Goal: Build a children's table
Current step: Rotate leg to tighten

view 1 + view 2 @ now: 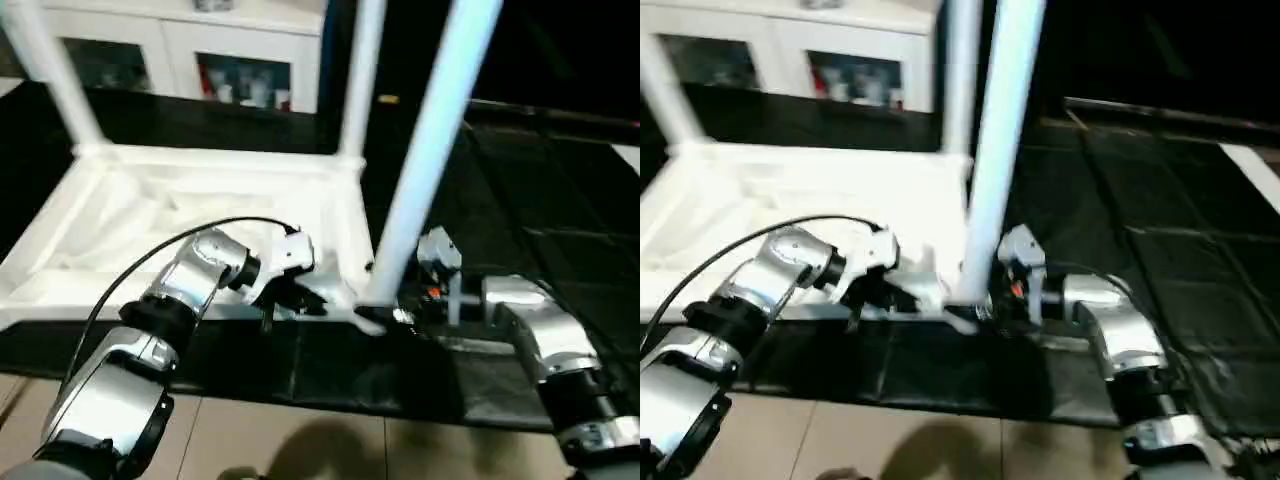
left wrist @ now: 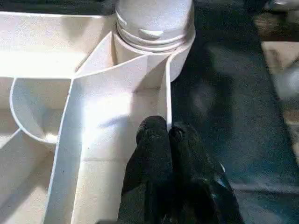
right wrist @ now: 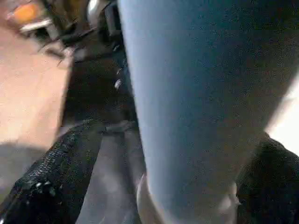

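The children's table lies upside down on a black mat, its white ribbed top [image 1: 150, 200] facing up. Three white legs stand in its corner sockets: far left [image 1: 50, 70], far right [image 1: 360, 70] and near right [image 1: 430, 150]. My left gripper [image 1: 300, 300] is shut on the thin side wall [image 2: 167, 93] of the top, just short of the near right socket [image 2: 154, 28]. My right gripper [image 1: 995, 300] sits low at the near right leg [image 3: 201, 93]. Its two black fingers [image 3: 56, 172] stand open on either side of the leg, with a gap on one side.
A white cabinet with glass doors [image 1: 200, 60] stands behind the table. The black mat [image 1: 540, 200] stretches away to the right. Tan floor [image 1: 300, 440] runs along the near edge. A black cable [image 1: 150, 260] loops over my left forearm.
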